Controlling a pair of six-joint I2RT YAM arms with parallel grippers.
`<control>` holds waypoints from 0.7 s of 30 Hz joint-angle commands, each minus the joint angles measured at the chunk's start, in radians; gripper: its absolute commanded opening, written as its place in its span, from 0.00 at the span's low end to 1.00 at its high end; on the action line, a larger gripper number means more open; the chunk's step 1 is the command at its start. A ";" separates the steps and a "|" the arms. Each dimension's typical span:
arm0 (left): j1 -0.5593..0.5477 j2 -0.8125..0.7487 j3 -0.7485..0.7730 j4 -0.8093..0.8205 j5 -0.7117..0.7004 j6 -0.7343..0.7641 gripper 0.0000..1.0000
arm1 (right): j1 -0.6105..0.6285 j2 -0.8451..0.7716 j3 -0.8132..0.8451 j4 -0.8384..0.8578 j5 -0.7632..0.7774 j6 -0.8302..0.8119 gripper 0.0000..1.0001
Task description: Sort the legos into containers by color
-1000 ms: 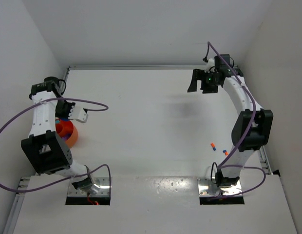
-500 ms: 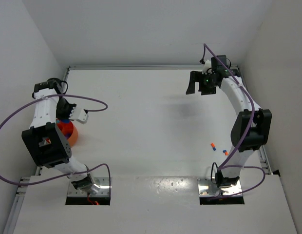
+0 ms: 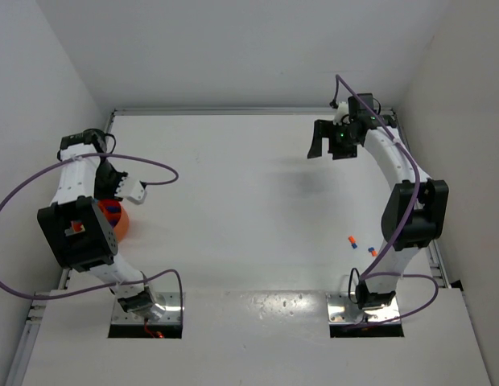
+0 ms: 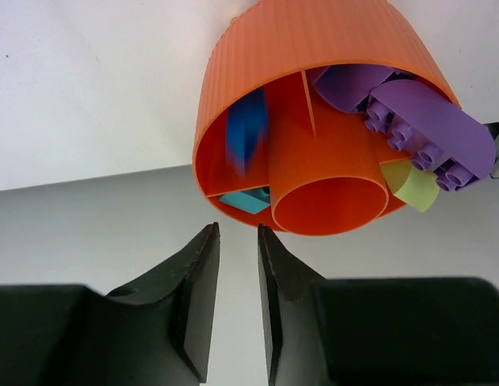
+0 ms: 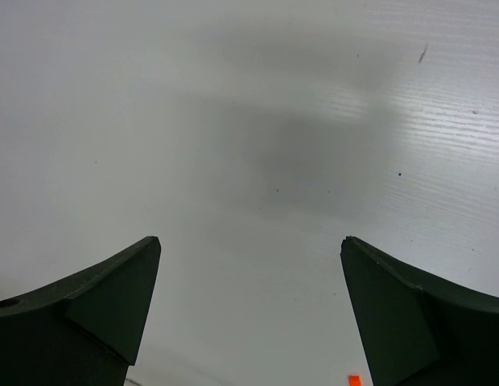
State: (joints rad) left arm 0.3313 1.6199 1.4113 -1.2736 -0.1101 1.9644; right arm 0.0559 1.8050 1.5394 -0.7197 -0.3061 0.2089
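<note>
Left gripper (image 4: 235,233) cracked open, holding nothing, near the orange bowl (image 4: 306,48). I see right gripper (image 5: 249,241) wide open, empty, above white table (image 3: 233,201); plain white walls (image 3: 233,48) on three sides.

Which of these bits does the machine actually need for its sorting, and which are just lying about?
For the job: orange bowl, purple bricks and blue brick in it, loose bricks on the table.
Just there: purple cables, metal base plates.

White table (image 3: 233,217), plain white walls (image 3: 233,48) on three sides, even light
</note>
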 commanded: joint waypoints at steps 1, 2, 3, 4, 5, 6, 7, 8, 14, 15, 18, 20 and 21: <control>-0.008 0.001 0.035 -0.023 0.000 0.027 0.34 | 0.002 -0.042 -0.001 0.008 0.001 -0.011 0.94; -0.008 0.001 0.035 -0.023 0.000 0.027 0.42 | 0.002 -0.042 -0.001 0.008 0.001 -0.011 0.94; -0.008 0.001 0.035 -0.023 0.000 0.027 0.43 | 0.002 -0.042 -0.010 0.008 0.001 -0.011 0.94; -0.008 0.001 0.035 -0.023 0.000 0.027 0.43 | 0.002 -0.042 -0.010 0.008 0.001 -0.011 0.94; -0.008 0.001 0.035 -0.023 0.000 0.027 0.43 | 0.002 -0.042 -0.010 0.008 0.001 -0.011 0.94; -0.008 0.001 0.046 -0.023 0.000 0.027 0.43 | 0.002 -0.042 -0.010 0.008 0.001 -0.011 0.94; -0.008 0.001 0.073 -0.023 0.015 0.027 0.42 | 0.002 -0.042 -0.010 0.008 0.001 -0.011 0.94; -0.008 0.001 0.093 -0.023 0.032 0.027 0.39 | 0.002 -0.042 -0.010 0.008 0.001 -0.011 0.94; -0.083 0.113 0.401 -0.023 0.315 -0.262 0.37 | -0.022 -0.099 -0.082 -0.015 0.071 -0.051 0.94; -0.103 0.142 0.458 -0.023 0.404 -0.350 0.37 | -0.031 -0.126 -0.096 -0.015 0.111 -0.072 0.92; -0.184 0.233 0.622 -0.006 0.605 -0.703 0.37 | -0.050 -0.199 -0.171 -0.059 0.174 -0.163 0.90; -0.256 0.254 0.641 0.051 0.679 -0.988 0.37 | -0.083 -0.245 -0.232 -0.090 0.234 -0.213 0.90; -0.285 0.255 0.641 0.092 0.722 -1.086 0.37 | -0.096 -0.266 -0.248 -0.102 0.234 -0.235 0.90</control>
State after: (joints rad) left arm 0.1280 1.8511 2.0239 -1.2182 0.3489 1.3308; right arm -0.0040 1.6295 1.3293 -0.7727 -0.1665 0.0803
